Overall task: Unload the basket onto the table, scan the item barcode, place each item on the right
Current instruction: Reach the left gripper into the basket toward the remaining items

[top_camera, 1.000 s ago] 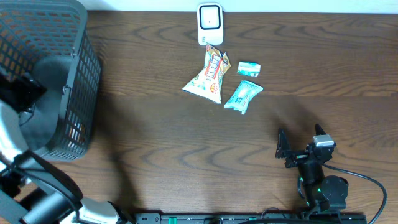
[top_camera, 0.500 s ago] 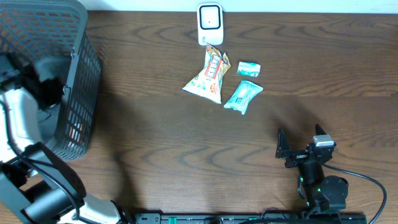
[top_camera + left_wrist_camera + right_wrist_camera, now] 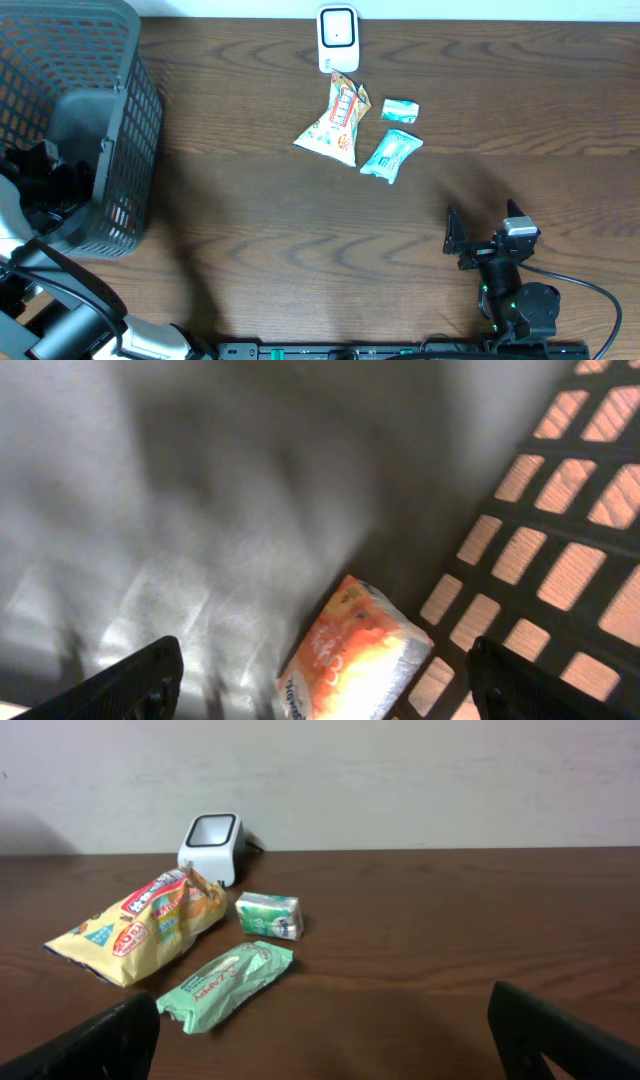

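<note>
fingers of the left gripper (image 3: 325,685) stood wide apart and empty inside the basket (image 3: 128,120), one tip at each lower corner of the left wrist view; the right gripper (image 3: 325,1040) was likewise wide and empty, parked well away from the basket. the item, an orange packet (image 3: 350,655), lay on the basket floor against the mesh wall, directly between the left tips and below them. its long axis ran diagonally in the wrist view, from lower left up to upper right, roughly along the wall; the printed face pointed up and no barcode showed. the step in hand was judged to be the pick: descend squarely over the packet, close across its short axis, and keep the outer finger off the mesh. the scanner (image 3: 337,38) stood far from the basket, beside three other packets (image 3: 357,128).
</note>
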{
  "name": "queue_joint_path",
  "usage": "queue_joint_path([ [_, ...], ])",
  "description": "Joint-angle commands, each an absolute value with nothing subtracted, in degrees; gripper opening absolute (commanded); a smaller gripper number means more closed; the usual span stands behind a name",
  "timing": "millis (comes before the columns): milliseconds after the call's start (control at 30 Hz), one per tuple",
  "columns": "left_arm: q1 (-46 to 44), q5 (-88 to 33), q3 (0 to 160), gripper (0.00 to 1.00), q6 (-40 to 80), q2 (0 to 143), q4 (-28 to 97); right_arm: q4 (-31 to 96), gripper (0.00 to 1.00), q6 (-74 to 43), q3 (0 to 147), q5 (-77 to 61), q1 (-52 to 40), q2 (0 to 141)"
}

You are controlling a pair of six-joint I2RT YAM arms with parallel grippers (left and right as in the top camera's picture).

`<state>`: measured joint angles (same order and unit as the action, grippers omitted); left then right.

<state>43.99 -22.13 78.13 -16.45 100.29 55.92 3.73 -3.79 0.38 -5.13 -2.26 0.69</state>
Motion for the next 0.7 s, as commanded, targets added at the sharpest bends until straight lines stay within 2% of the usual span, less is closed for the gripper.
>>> queue_joint_path([
  [0, 44.1, -24.4, 76.5, 0.89, -20.4, 100.0, 56.5, 4.0, 0.99, -3.1, 0.3, -4.8, -2.1, 0.4],
  [133, 44.1, -22.0, 75.2, 0.89, -20.9, 100.0, 56.3, 4.0, 0.99, -3.1, 0.3, -4.9, -2.1, 0.4],
  [267, 44.1, -17.5, 73.6, 0.81, -20.7, 100.0, 55.8, 4.0, 0.99, -3.1, 0.3, -4.8, -2.1, 0.4],
  [600, 44.1, -17.5, 68.4, 0.80, -18.6, 100.0, 52.8, 4.0, 0.99, -3.1, 0.3, -4.8, -2.1, 0.4],
  [667, 44.1, -17.5, 66.8, 0.75, -17.5, 100.0, 51.6, 4.0, 0.99, -3.1, 0.3, -4.8, -2.1, 0.4],
])
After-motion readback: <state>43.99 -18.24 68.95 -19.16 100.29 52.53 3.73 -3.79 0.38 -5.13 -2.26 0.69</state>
